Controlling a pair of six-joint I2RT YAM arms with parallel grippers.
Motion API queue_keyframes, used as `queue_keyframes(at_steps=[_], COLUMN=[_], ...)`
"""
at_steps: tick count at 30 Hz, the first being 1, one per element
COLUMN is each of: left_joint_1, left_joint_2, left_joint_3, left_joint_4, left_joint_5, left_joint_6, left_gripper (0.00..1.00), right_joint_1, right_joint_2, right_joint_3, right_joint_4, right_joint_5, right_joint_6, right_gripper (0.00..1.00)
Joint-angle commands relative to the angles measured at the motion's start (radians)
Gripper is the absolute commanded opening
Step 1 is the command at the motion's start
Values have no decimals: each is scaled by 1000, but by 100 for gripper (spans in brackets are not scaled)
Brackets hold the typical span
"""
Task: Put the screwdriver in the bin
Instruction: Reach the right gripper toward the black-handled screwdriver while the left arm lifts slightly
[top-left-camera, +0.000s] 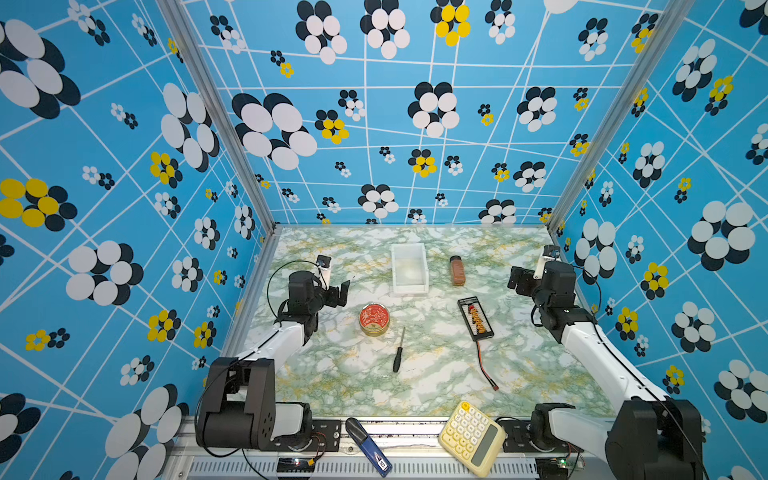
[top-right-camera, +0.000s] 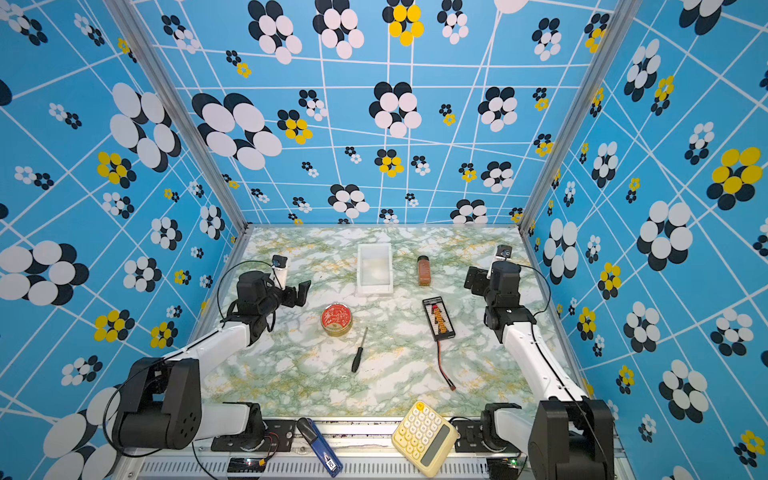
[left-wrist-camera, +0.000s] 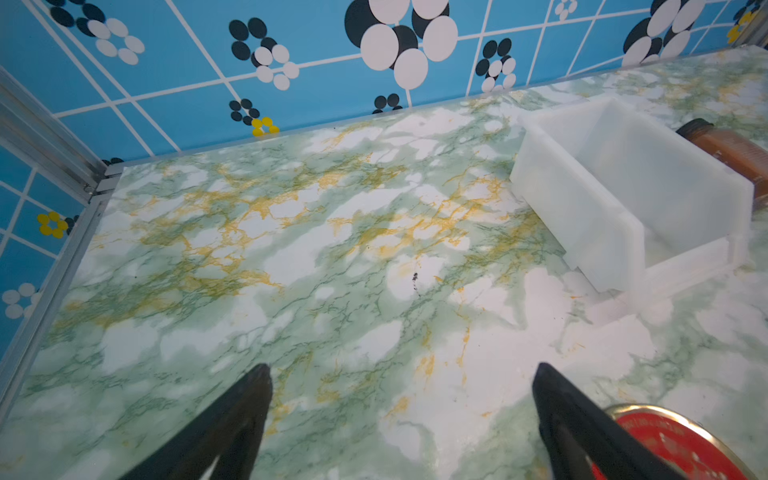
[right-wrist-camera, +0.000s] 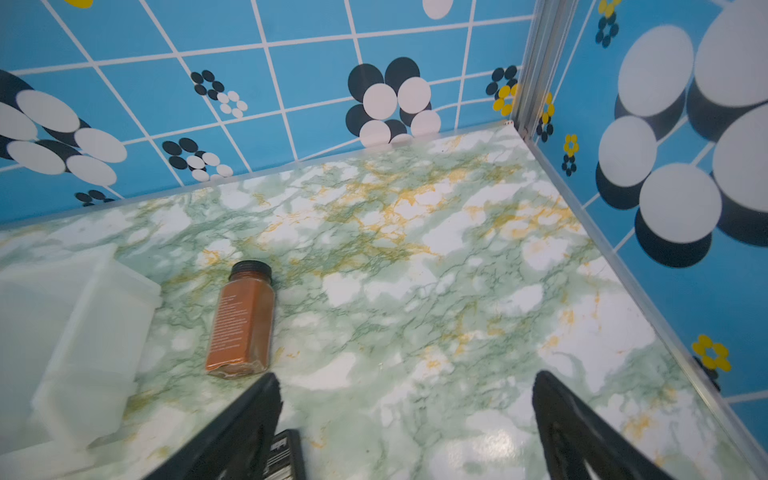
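Screwdriver (top-left-camera: 399, 351): you've got it lying flat on the marble table (top-left-camera: 540, 374), near centre, black handle toward you, thin shaft pointing about 1 o'clock. Nothing touching it.
Bin (top-left-camera: 409, 269): white open-top box at 12 o'clock from the screwdriver, well apart, toward the back wall. Looks to hold nothing, in both top views and in the left wrist view (left-wrist-camera: 623, 199).
Red tin (top-left-camera: 374, 319): round, at about 11 o'clock from the screwdriver, near the shaft tip but apart.
Left gripper (top-left-camera: 343, 291): jaws spread wide, nothing between them; hovers at 10 o'clock from the tin, off the table. Wrist cam shows both fingers (left-wrist-camera: 249, 399) apart over bare marble.
Right gripper (top-left-camera: 515, 279): jaws wide too, holding nothing; sits at the right edge, approx 2 o'clock from the screwdriver, well apart.
Spice jar (top-left-camera: 457, 271): lying on its side, just right of the bin, black cap toward the back.
Charger board (top-left-camera: 476, 318): black w/ orange cable, at 3 o'clock from the tin.
Calculator (top-left-camera: 471, 436): yellow, front edge, right of centre.
Blue marker (top-left-camera: 370, 446): on the front rail, left of the calculator.
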Motion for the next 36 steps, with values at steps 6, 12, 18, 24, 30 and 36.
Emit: queue_keyframes(at_steps=[6,12,18,24,30,36], left_joint_1=[-18,-22,-31,-33,-35,-38], left_joint_2=[-88,-148,-188,-182,-165,-171], left_joint_3=[256,370,437,487,495,482], left_joint_4=[-705,-911,-989,-1022,-1027,-1026], left_joint_5=[21,105,93,67,70,64], left_joint_6=[145,165,159,144,117,117], left_gripper=[99,99,99,99,99,99], right_joint_1=[171,411,703,932,1051,1070], right_joint_2=[-82,-26,110,308,546,677], right_joint_3=[73,142,253,337,464,551], right_joint_4=[-400,-516,-596,-569,-579,-626], right_joint_5=[-18,-12,-8,-35,-48,-67], right_joint_6=[162,229,288,347,374,386], right_gripper=[98,88,83,76,73,68])
